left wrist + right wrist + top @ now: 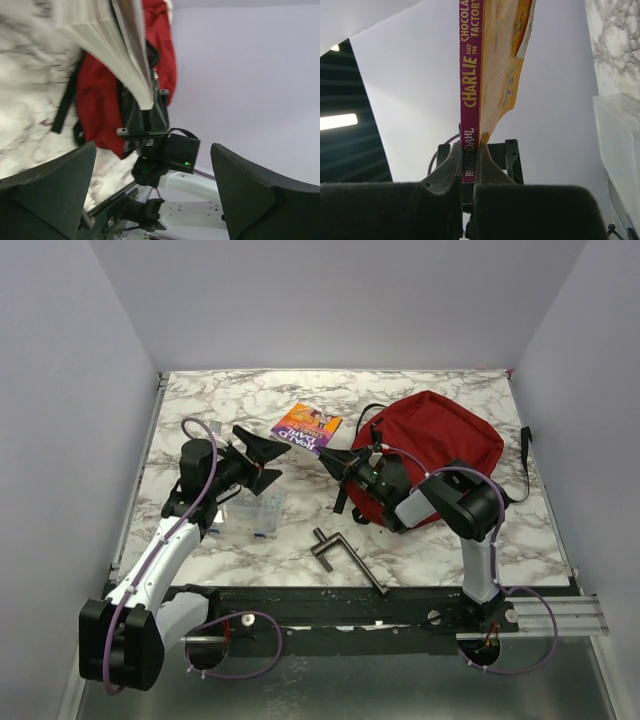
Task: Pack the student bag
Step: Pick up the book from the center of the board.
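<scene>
The large dark-red fabric student bag lies towards the back of the right half of the white marble-patterned surface. Its black straps trail off its right side. The right pincer reaches out from in front of the bag. It is clamped on the lower end of the magenta spine of a paperback book with an orange cover (the spine reads Charlie and the Chocolate Factory, Roald Dahl). The book sits just left of the bag; whether it touches the surface I cannot tell. The left pincer hovers just beside the book's left edge with its 2 fingers spread wide apart, gripping nothing. Near the left arm a clear plastic box rests on the surface. A dark metal L-shaped bar lies near the front edge, between the 2 arms.
</scene>
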Controlling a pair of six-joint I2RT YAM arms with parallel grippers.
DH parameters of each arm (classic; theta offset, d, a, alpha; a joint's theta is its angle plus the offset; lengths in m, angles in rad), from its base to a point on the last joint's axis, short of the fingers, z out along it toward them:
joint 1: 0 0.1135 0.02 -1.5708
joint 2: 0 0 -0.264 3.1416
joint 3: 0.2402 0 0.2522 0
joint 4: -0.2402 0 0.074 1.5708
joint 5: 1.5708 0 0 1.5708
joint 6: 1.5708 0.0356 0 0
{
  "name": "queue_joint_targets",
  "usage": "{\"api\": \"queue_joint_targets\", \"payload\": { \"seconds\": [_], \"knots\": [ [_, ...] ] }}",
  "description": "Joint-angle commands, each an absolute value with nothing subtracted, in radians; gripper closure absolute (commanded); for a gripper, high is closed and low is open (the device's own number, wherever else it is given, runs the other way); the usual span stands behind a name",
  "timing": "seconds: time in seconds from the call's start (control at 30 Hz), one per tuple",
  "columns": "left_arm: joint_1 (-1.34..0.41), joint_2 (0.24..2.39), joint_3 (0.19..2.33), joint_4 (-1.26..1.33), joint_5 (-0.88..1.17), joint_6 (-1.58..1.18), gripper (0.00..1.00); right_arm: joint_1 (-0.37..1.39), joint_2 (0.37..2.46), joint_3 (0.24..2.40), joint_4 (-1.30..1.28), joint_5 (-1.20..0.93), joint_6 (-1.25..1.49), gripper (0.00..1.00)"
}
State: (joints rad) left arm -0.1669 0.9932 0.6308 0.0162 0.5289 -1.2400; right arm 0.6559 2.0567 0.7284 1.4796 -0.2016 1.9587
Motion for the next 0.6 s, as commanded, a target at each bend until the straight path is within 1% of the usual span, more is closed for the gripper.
{"api": "queue_joint_targets", "payload": {
  "seconds": [0.0, 0.13, 0.37, 0.57],
  "knots": [
    [-0.239, 1.044, 0.666, 0.274, 0.493, -1.378, 0.02, 0.663, 1.973, 0.715, 1.605, -0.208, 1.97, 1.0],
    [-0.271, 1.119, 0.68, 0.352, 0.475, -1.394, 0.02, 0.663, 1.94, 0.674, 1.614, -0.186, 1.981, 1.0],
    [-0.341, 1.175, 0.718, 0.396, 0.33, -1.325, 0.02, 0.68, 1.928, 0.69, 1.594, -0.205, 1.967, 1.0],
    [-0.387, 1.217, 0.727, 0.426, 0.238, -1.329, 0.1, 0.686, 1.88, 0.667, 1.528, -0.186, 1.916, 1.0]
  ]
}}
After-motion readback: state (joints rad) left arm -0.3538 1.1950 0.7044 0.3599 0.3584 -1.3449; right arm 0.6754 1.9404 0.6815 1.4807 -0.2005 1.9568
